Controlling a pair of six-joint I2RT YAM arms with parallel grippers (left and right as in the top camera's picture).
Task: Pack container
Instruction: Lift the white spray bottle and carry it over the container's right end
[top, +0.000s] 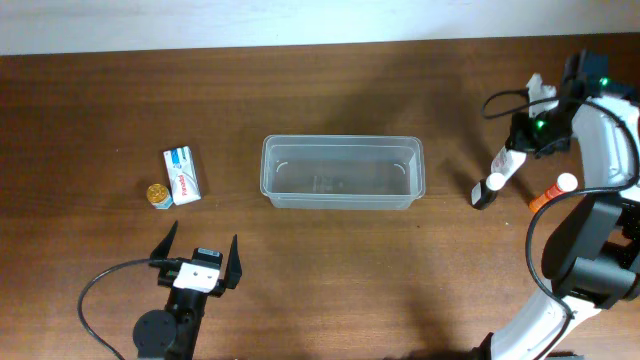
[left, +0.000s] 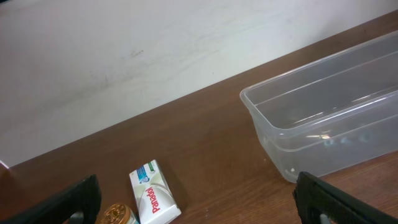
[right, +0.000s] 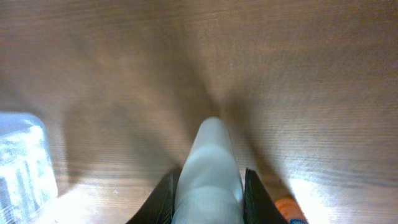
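Right gripper (right: 210, 190) clamped on a white tube (top: 495, 178), right of the container (top: 268, 172).
Left gripper (top: 200, 252) spread wide, near box (top: 181, 174) and small bottle (top: 159, 196).

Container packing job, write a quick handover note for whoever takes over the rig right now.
Left claw: open, holding nothing, on the near side of the white box and gold-capped jar.
Right claw: shut on the white tube, right of the container.
Done: nothing packed; container looks empty.
To do: probably tube, box, jar and the orange item all go in.
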